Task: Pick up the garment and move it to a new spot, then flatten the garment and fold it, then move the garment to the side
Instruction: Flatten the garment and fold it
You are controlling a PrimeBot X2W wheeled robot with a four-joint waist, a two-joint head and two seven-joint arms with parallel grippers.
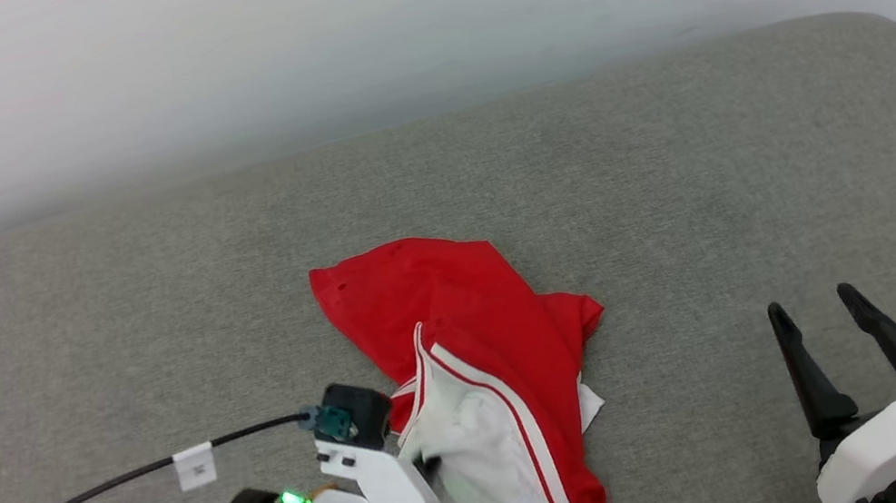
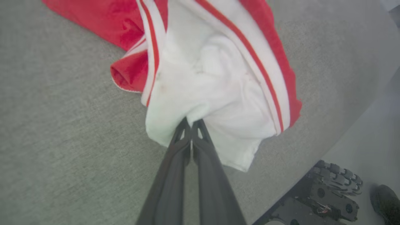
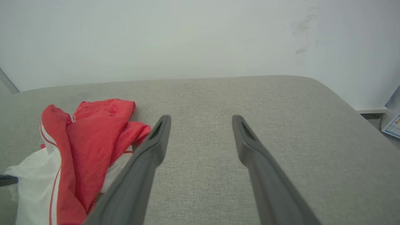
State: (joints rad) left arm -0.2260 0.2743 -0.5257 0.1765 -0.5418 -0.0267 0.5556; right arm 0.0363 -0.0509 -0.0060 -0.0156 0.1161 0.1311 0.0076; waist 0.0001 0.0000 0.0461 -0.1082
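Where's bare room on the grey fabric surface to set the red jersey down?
Widest free patch: the grey upholstered surface between the crumpled red-and-white jersey shirt, the white wall and the open right gripper. The far-left stretch, beyond the black cable, is bare too. Crowded: the near-left, where the left gripper pinches the shirt's white part beside the cable.

Looks like a bare test room; grey fabric-covered surface (image 1: 671, 157) against a scuffed white wall (image 1: 371, 25).
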